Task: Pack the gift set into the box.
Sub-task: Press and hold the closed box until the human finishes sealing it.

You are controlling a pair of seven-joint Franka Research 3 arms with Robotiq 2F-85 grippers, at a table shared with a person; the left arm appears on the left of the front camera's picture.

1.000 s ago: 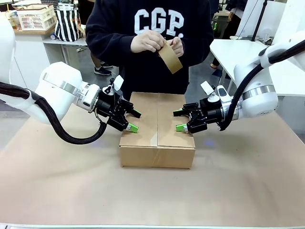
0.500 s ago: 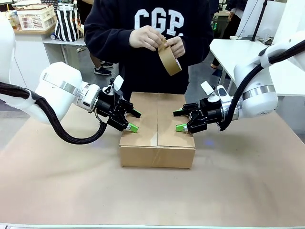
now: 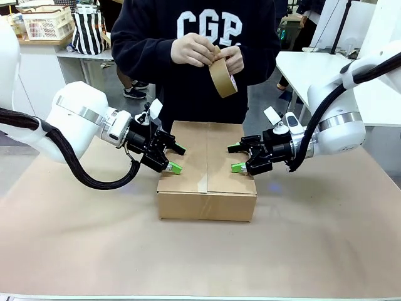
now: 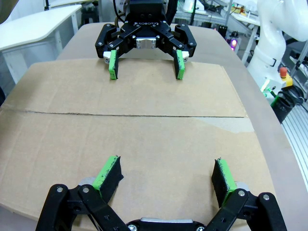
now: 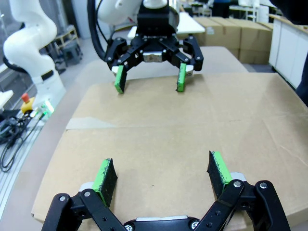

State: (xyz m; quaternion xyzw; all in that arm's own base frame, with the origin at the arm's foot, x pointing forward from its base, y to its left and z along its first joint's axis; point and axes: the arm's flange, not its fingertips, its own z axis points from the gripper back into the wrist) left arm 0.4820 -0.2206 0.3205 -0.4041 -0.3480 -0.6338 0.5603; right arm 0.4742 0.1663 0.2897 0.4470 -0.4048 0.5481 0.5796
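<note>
the box (image 3: 207,172) sits at the middle of the paper-covered table (image 3: 200,251), a little toward the far side. its 2 top flaps are folded down flat and meet along a seam running near to far across the lid, so nothing inside can be seen. a patch of clear tape shows on the lid by the seam in the wrist views.

the left gripper (image 3: 175,158) comes in from the left and hangs at the box's left top edge, its 2 green-padded fingers spread wide with nothing between them. in the left wrist view the fingers (image 4: 108,173) sit low over the closed lid; whether they touch the cardboard cannot be told.

the right gripper (image 3: 235,158) mirrors it at the right top edge, its fingers also spread and holding nothing. each wrist view looks across the lid at the other gripper facing it.

beyond the box, at the far side, a person in a dark sweatshirt stands holding a roll of brown packing tape (image 3: 222,76) at chest height in both hands (image 3: 194,50), well above the box.
</note>
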